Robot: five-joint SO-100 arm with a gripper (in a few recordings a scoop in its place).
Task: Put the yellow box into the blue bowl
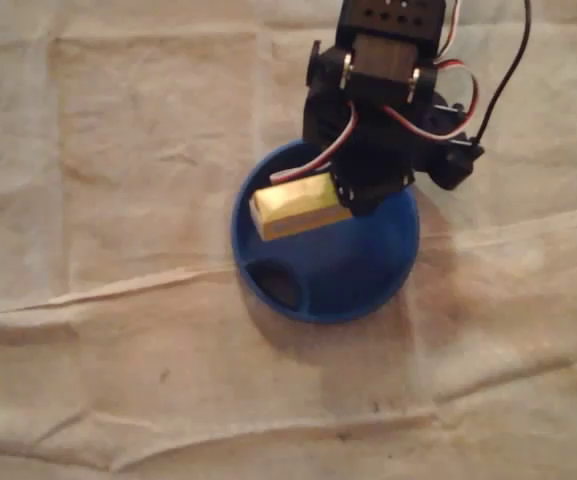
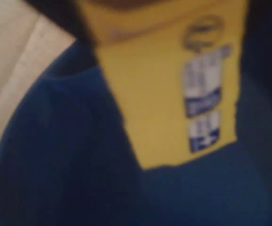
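Overhead, the gripper (image 1: 353,195), fingers mostly hidden under the arm (image 1: 388,70), clamps one end of the yellow box (image 1: 298,205) over the blue bowl (image 1: 318,315).

The arm (image 1: 378,110), upper middle of the overhead view, is made of black plastic parts down to its black hand (image 1: 353,195). Two bright metal screws (image 1: 346,68) flank a dark brownish servo block (image 1: 380,60). Red, white and black wire bundles (image 1: 340,140) loop along it, and a thin black cable (image 1: 508,70) leaves toward the upper right.
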